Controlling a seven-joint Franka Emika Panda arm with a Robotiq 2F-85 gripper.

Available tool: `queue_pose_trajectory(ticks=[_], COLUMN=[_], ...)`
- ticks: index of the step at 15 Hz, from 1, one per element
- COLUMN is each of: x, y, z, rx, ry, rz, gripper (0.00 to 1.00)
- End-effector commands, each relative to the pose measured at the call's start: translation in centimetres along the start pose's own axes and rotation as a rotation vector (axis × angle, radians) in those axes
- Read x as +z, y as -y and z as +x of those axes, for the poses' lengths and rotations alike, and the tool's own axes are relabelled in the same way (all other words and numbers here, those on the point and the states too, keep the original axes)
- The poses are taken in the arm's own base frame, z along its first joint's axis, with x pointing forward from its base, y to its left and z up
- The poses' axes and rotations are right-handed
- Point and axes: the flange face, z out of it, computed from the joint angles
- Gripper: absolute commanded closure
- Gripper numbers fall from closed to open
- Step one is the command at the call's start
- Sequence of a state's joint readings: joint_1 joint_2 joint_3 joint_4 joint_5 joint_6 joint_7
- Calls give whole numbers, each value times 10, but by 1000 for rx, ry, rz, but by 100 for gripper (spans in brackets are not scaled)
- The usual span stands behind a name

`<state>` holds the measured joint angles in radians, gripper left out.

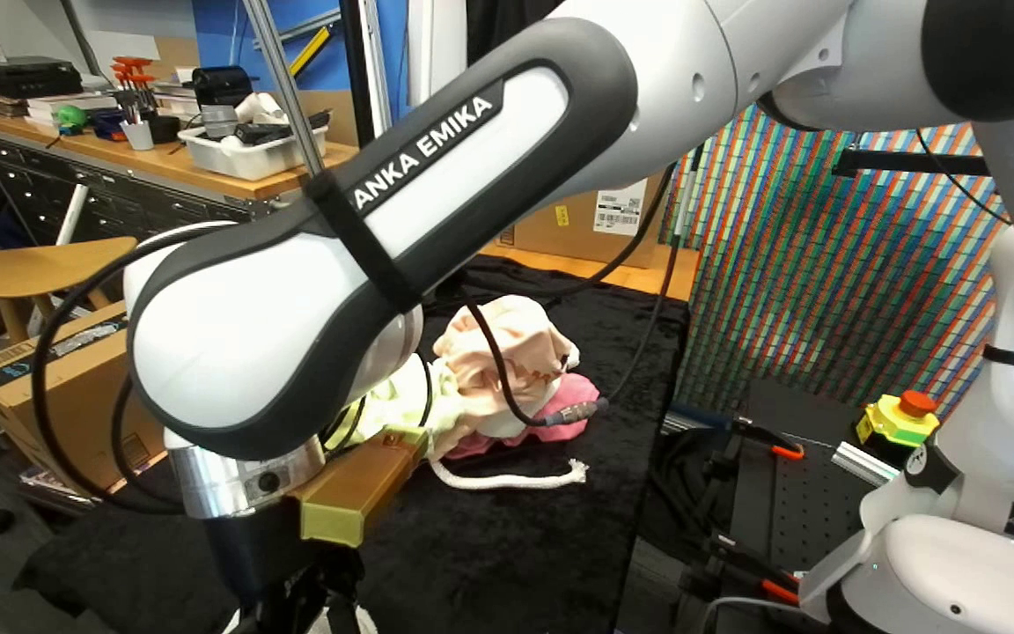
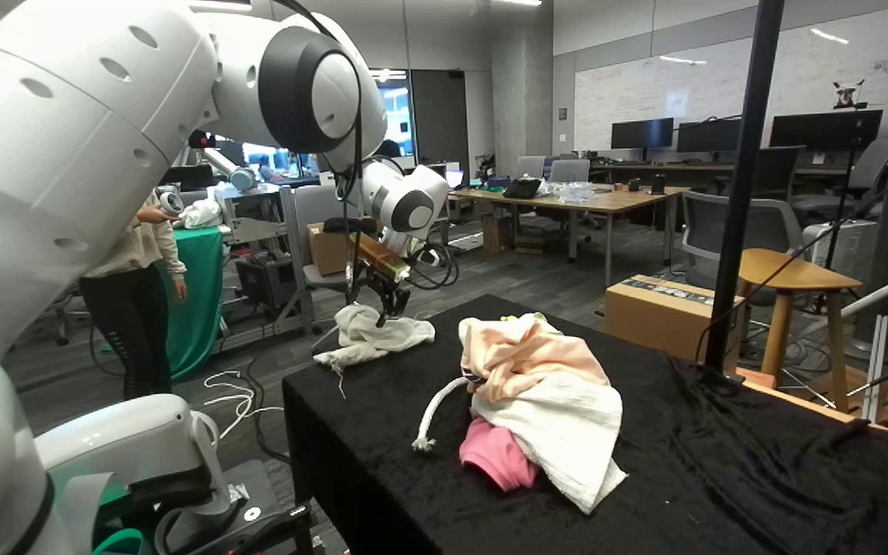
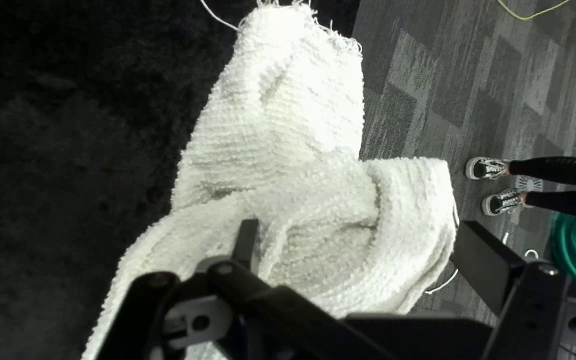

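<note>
nearest, in the wrist view: the gripper (image 3: 360, 240), spread wide with nothing pinched, above the white cloth (image 3: 278, 125), our landmark. we see one finger (image 3: 246, 242) over the cloth's face and the opposite finger (image 3: 485, 267) past its side edge; whether either touches the pile we cannot tell. the cloth's long axis runs from its frayed end back beneath the gripper, roughly crossing the line between the fingertips. under the cloth, the black-draped table (image 2: 382, 416), the cloth lying at its edge. farther, in an exterior view, we note the garment bundle (image 2: 540, 354), on the table and apart from the cloth; farthest, off the table past the cloth, a person (image 2: 132, 301).
</note>
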<state>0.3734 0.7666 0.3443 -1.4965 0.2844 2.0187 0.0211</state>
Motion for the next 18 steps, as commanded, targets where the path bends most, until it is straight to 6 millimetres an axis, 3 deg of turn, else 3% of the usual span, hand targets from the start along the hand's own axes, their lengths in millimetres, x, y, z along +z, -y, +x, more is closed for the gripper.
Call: queue_pose_trajectory(ticks=[1,7,12,14,18], x=[4,10,15,14,13], y=[8,13,4,4,2], z=[8,11,14,12,11], rx=[23,43,83,90,97], ry=[8,9,-10,-14,-21], rz=[6,-7,-81,-102,-123], gripper=[0,0,0,26,56])
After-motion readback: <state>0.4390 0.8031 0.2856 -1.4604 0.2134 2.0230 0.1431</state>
